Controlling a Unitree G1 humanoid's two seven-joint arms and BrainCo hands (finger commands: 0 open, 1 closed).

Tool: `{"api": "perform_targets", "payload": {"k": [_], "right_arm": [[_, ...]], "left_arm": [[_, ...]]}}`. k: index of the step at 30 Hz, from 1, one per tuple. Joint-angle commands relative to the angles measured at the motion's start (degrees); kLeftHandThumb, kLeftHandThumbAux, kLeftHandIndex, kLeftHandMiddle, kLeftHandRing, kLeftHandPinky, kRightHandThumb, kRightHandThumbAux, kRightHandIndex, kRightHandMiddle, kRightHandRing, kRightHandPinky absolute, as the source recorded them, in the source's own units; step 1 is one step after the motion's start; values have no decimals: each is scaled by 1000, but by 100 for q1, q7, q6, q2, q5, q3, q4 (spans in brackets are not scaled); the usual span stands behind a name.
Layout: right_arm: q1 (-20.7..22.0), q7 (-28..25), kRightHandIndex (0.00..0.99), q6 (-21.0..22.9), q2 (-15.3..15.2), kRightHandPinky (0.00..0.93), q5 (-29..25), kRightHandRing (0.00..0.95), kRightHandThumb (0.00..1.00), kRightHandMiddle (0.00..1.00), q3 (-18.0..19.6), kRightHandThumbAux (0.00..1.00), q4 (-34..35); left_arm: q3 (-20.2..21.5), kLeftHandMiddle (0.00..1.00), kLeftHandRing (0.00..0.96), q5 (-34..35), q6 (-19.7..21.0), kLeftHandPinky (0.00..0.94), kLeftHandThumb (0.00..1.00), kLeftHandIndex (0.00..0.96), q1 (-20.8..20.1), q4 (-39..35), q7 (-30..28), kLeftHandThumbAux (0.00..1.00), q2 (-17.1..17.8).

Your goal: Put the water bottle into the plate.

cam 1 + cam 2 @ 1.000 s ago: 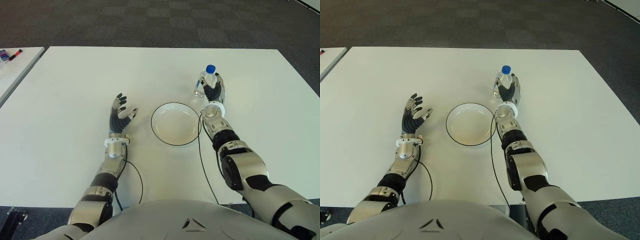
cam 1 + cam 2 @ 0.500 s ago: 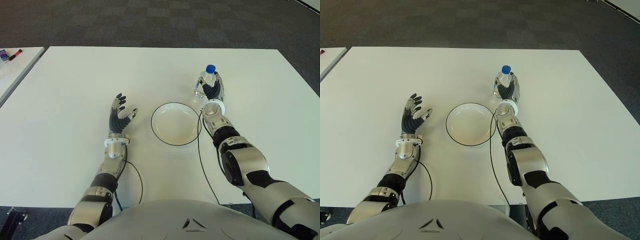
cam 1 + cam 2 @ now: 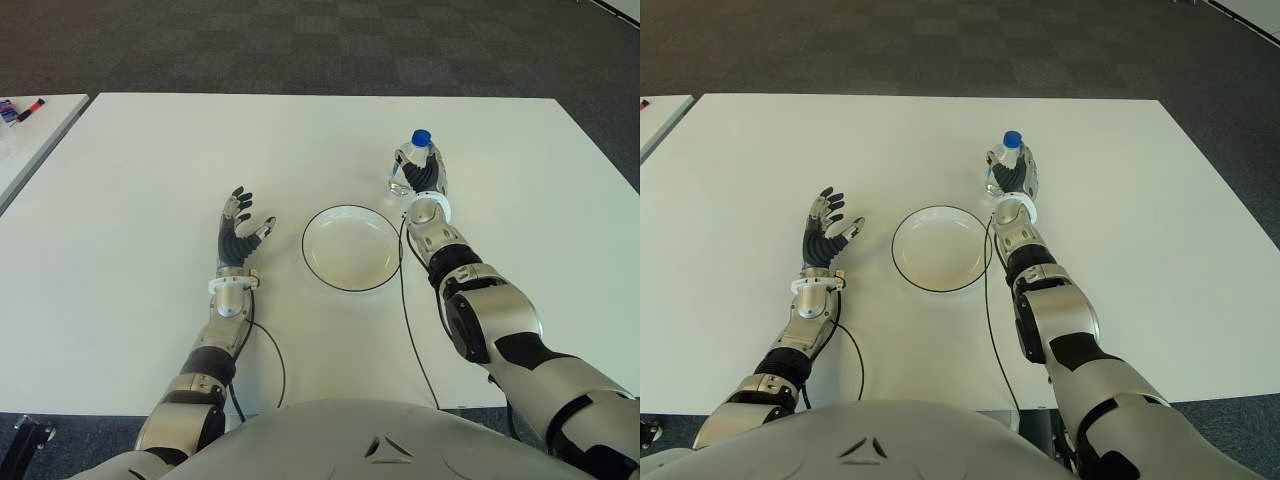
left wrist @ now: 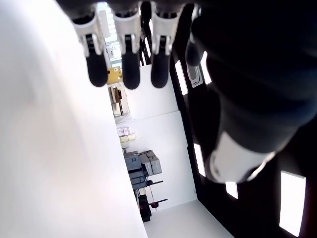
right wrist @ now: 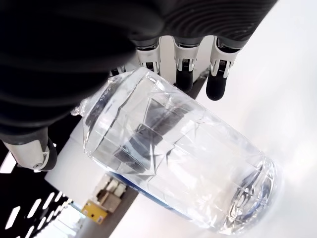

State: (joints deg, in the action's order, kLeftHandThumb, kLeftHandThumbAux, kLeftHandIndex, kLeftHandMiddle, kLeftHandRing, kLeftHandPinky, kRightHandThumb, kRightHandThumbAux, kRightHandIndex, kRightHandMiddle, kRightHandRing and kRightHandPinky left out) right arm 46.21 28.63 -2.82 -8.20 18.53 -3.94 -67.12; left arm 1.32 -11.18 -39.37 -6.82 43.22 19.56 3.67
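A clear water bottle (image 3: 401,172) with a blue cap (image 3: 421,137) stands upright on the white table (image 3: 150,180), just beyond the right rim of the plate. My right hand (image 3: 426,180) is against its near side. In the right wrist view the bottle (image 5: 183,168) lies before the palm, the fingers (image 5: 184,74) reach straight past it and the thumb (image 5: 32,148) stands apart from it. The white plate (image 3: 350,250), round with a dark rim, holds nothing. My left hand (image 3: 240,225) shows left of the plate, fingers spread.
A black cable (image 3: 405,305) runs from my right wrist along the plate's right side toward the table's near edge. A second table (image 3: 25,130) with small items stands at the far left. Dark carpet lies beyond the far edge.
My right hand has crept a little farther forward against the bottle. The bottle, the plate and the left hand have stayed put.
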Motion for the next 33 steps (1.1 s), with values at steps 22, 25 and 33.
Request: {"api": "perform_targets", "payload": {"k": [22,25,33], "right_arm": [[295,-320,0,39,-162,180,69,78,384,0,-276,392,-398],[288,-330,0,35,-167,182,72,81,388,0,-291,392,-410],[274,-325,0,35,-167,182,69,84,405,0,-332,394,-427]], "left_arm": [[3,196,194,-36,128,197,172,122,303,-101,-21,754,1],[12,195,192,-27,142,193,174,121,313,-126,-12,756,-10],[15,197,195,-64,127,216,177,127,304,-124,66,769,-11]]}}
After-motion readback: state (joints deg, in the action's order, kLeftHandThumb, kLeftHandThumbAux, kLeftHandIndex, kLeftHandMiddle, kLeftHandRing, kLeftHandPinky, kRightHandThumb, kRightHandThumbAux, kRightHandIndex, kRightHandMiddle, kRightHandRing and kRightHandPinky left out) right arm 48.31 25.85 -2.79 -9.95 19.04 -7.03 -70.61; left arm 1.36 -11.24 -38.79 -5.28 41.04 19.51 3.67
